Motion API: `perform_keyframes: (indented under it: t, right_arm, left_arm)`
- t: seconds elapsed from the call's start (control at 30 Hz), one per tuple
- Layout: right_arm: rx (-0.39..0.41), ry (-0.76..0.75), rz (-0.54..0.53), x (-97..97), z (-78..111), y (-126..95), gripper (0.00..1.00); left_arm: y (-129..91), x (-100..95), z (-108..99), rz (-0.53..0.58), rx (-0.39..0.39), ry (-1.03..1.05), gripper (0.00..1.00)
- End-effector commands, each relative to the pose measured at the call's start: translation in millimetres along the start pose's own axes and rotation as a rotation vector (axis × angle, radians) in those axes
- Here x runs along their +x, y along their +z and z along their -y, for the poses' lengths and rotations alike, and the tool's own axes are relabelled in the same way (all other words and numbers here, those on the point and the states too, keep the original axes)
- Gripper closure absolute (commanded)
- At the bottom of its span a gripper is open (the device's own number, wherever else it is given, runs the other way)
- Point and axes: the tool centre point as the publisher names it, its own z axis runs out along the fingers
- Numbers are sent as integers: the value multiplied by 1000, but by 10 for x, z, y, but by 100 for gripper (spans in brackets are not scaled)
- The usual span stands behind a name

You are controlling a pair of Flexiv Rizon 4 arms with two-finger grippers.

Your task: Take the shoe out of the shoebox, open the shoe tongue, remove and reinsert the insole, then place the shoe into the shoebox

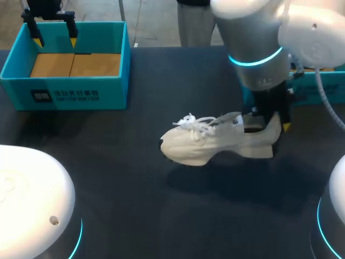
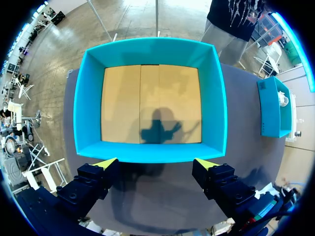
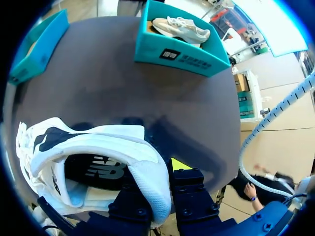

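A white shoe [image 1: 215, 143] is held above the dark table near the middle, toe pointing left and laces loose. My right gripper [image 1: 269, 127] comes down at its heel and is shut on the heel collar [image 3: 147, 177], one finger inside the shoe [image 3: 98, 147] and one behind it. The dark insole shows inside the opening. The empty teal shoebox [image 1: 64, 94] stands at the back left. My left gripper [image 1: 54, 35] hangs open above its near wall, holding nothing. In the left wrist view the left gripper [image 2: 155, 167] is over the box's wall [image 2: 147, 152].
A second teal box [image 3: 182, 54] at the back right holds another pale shoe [image 3: 179, 27]; its side shows behind my right arm [image 1: 323, 89]. White robot bases sit at the front left [image 1: 27, 199] and front right [image 1: 337, 216].
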Motion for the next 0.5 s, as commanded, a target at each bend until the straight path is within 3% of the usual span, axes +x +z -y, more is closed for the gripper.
perform_keyframes:
  t: [0.03, 0.5]
  right_arm:
    - [2, -10, 4, 168, 45, -8, 100]
    - [5, -30, -47, 647, 127, -14, 100]
  left_arm:
    - [-3, -2, -1, 0, -1, 0, 0]
    - [-3, -2, -1, 0, -1, 0, 0]
